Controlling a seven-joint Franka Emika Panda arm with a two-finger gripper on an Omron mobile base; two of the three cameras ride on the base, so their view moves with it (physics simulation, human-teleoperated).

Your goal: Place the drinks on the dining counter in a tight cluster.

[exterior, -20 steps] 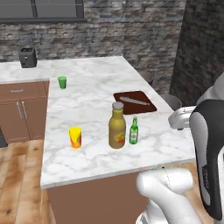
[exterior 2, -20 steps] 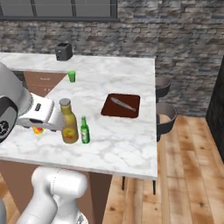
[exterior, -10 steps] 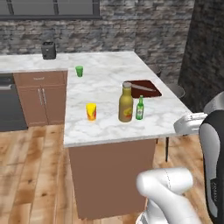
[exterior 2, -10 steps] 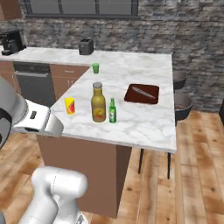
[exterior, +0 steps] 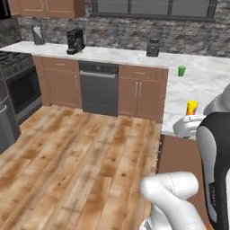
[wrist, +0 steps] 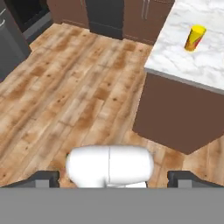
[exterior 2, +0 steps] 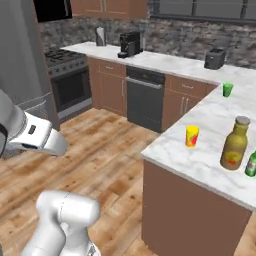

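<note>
The end effector [wrist: 112,177] hangs wide open and empty above the wooden floor [wrist: 78,83], both fingertips [wrist: 43,178] apart. The base has swung away over the past second, so the views now take in the stove [exterior 2: 67,75] and dishwasher [exterior 2: 145,97]. Further right, on the dining counter [exterior 2: 200,150], stand a yellow cup [exterior 2: 191,136], the mustard-amber bottle [exterior 2: 235,145] and, touching or just beside it, the green bottle [exterior 2: 251,164]. Likely it is off to fetch the third drink.

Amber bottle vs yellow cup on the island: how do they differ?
The amber bottle is taller than the yellow cup. The bottle narrows to a neck with a grey cap; the cup is open-topped. The bottle is mustard-amber with a yellow-red label; the cup is bright yellow with red. Both stand upright on the dining counter, apart from each other.
</note>
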